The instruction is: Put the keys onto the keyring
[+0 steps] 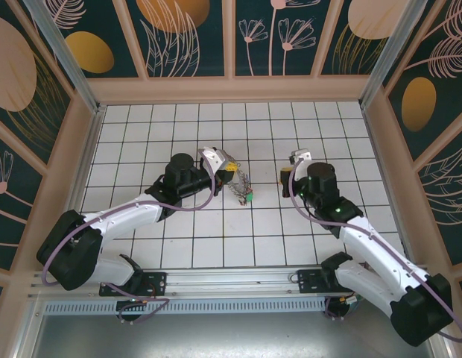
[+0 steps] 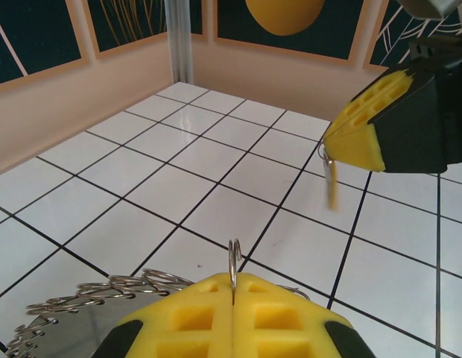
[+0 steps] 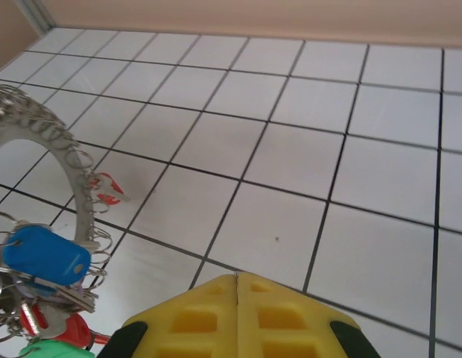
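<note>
1. A white tiled table (image 1: 253,246) sits inside a box of walls (image 1: 186,30) with dark panels painted with pale plants and orange discs.
2. The left pincer (image 1: 229,169) reaches in over the middle of the table. Its wrist view shows the yellow pads (image 2: 194,313) pressed together with a thin wire loop of the keyring (image 2: 104,287) standing up between them.
3. In the top view the keyring (image 1: 240,186) hangs just right of that pincer, near the table's centre.
4. The right wrist view shows the keyring as a grey band fringed with small rings. A blue tag (image 3: 45,253), a red tag (image 3: 74,328) and a green tag (image 3: 48,349) are bunched at its near end.
5. The right pincer (image 1: 290,175) is right of the keyring and apart from it, pads closed.
6. In the left wrist view a small yellowish key (image 2: 331,186), blurred, dangles from the right pincer's tip above the tiles.
</note>
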{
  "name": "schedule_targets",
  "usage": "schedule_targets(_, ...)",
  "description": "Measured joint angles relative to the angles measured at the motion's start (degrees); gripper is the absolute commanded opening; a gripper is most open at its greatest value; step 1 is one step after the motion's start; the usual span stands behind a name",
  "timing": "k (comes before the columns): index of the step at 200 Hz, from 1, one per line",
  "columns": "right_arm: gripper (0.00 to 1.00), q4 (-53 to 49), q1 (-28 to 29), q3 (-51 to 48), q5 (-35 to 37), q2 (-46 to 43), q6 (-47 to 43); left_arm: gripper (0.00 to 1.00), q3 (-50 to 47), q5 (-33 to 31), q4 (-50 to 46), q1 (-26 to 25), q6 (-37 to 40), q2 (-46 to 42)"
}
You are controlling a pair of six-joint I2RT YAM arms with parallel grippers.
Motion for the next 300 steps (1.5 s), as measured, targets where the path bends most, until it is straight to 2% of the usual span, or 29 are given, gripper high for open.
schedule_targets(38,0.0,3.3,0.0,0.0,-7.3,-0.7,-4.9,0.0,0.0,0.0,0.2,0.0,-0.2,-0.7)
schedule_targets(64,0.0,6.9,0.0,-1.3,-14.8,-3.0,-10.5,0.0,-0.1,0.4,1.2,0.0,-0.2,-2.3)
schedule_targets(112,0.0,8.5,0.0,-2.0,-24.3,-4.6,-18.6,0.0,-0.1,6.8,1.7,0.0,1.5,-2.6)
schedule_targets(156,0.0,8.5,0.0,-2.0,-27.0,-4.6,-21.4,0.0,0.7,12.1,-1.4,-0.7,4.7,-1.7)
schedule_targets(190,0.0,8.5,0.0,-2.0,-28.3,-4.6,-21.5,0.0,2.6,13.7,-3.7,-1.7,6.1,0.1)
schedule_targets(248,0.0,7.5,0.4,0.8,-33.8,-2.6,-21.5,0.0,4.3,13.9,-4.8,-2.5,6.5,2.3)
schedule_targets(300,0.0,7.2,1.4,1.1,-34.2,0.0,-21.5,0.0,4.6,13.9,-4.9,-2.9,6.5,2.6)
